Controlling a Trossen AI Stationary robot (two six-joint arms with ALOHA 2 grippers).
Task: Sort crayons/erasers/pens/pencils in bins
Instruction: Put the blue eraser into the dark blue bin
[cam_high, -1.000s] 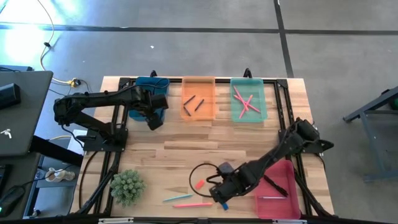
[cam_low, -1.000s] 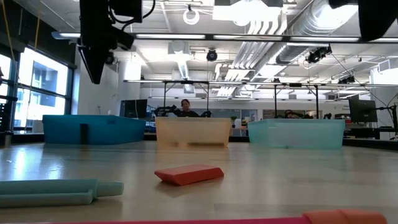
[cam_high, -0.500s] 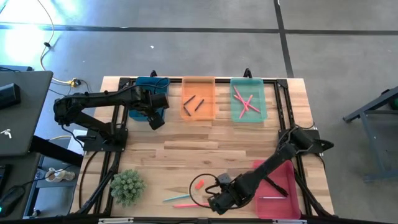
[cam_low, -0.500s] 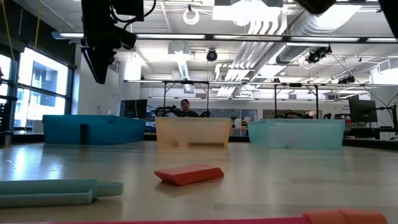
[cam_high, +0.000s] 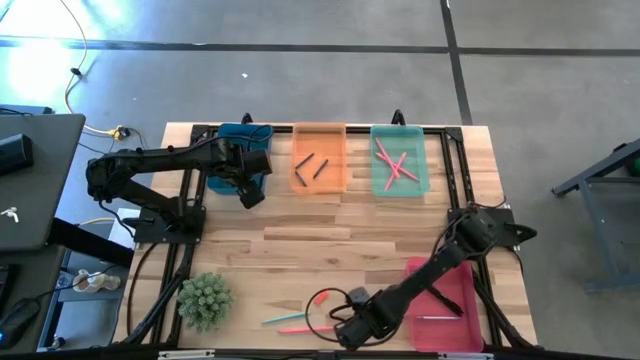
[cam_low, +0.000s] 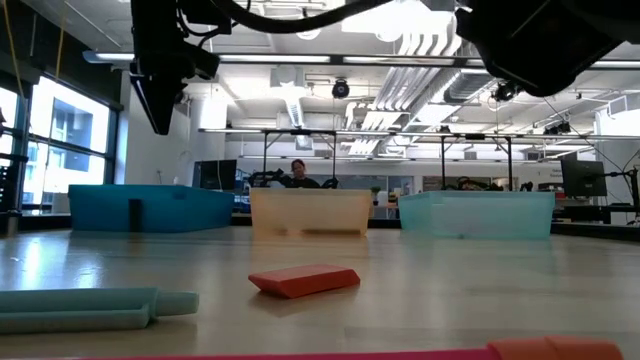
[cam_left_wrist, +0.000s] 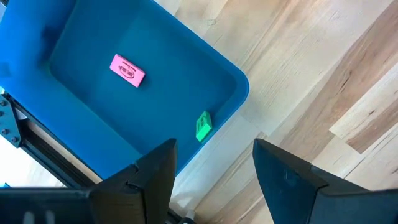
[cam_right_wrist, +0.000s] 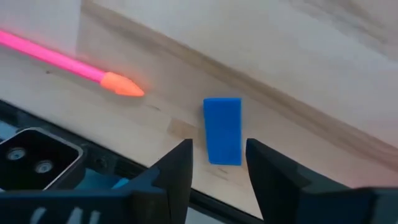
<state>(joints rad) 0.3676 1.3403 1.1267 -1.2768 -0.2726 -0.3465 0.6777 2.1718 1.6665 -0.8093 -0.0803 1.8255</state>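
My right gripper (cam_high: 352, 330) points down at the table's near edge, open. Its fingertips (cam_right_wrist: 219, 147) stand on either side of the near end of a blue eraser (cam_right_wrist: 222, 130) that lies flat on the wood; I see no touch. A pink pencil's orange tip (cam_right_wrist: 121, 85) lies beside it. An orange-red eraser (cam_high: 320, 297), a light blue pencil (cam_high: 285, 318) and the pink pencil (cam_high: 300, 329) lie near the front. My left gripper (cam_left_wrist: 214, 146) hangs open above the near corner of the blue bin (cam_left_wrist: 155, 81), which holds a pink eraser (cam_left_wrist: 127, 70) and a green eraser (cam_left_wrist: 203, 126).
At the far edge stand the orange bin (cam_high: 320, 160) with dark crayons and the teal bin (cam_high: 400, 165) with pink pencils. The red bin (cam_high: 440, 300), holding pens, sits at the front right under my right arm. A green plant (cam_high: 205, 300) stands front left. A black cable loops near the orange-red eraser.
My right gripper has gone down and toward the table's near edge, coming over the blue eraser and hiding it in the high view. In the low view its arm has come into the upper right.
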